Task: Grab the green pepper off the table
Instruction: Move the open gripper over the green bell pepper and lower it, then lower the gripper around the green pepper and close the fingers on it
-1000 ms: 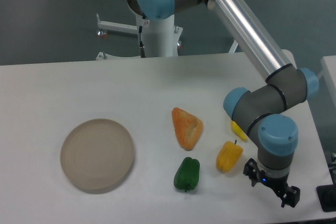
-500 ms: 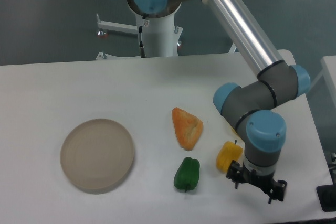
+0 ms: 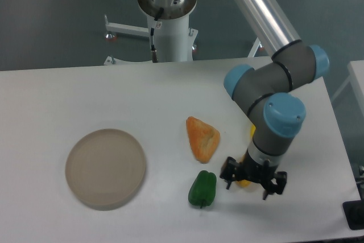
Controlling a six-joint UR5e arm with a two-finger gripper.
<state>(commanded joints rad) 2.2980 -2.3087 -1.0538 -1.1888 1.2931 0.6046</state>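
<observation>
The green pepper (image 3: 202, 188) is small, glossy and dark green and lies on the white table (image 3: 51, 101) near the front edge. My gripper (image 3: 253, 182) hangs just right of it, above the table, apart from the pepper. Its fingers point down and its jaws look spread with nothing between them. The gripper and wrist cover most of the yellow pepper (image 3: 244, 184), of which only a sliver shows.
An orange wedge-shaped pepper (image 3: 202, 139) lies just behind the green one. A round beige plate (image 3: 105, 168) sits at the front left. A small yellow piece (image 3: 251, 135) peeks out behind the wrist. The arm's base stands at the back.
The gripper has moved left along the front of the table, from right of the yellow pepper to over it, closer to the green pepper. The objects have not moved.
</observation>
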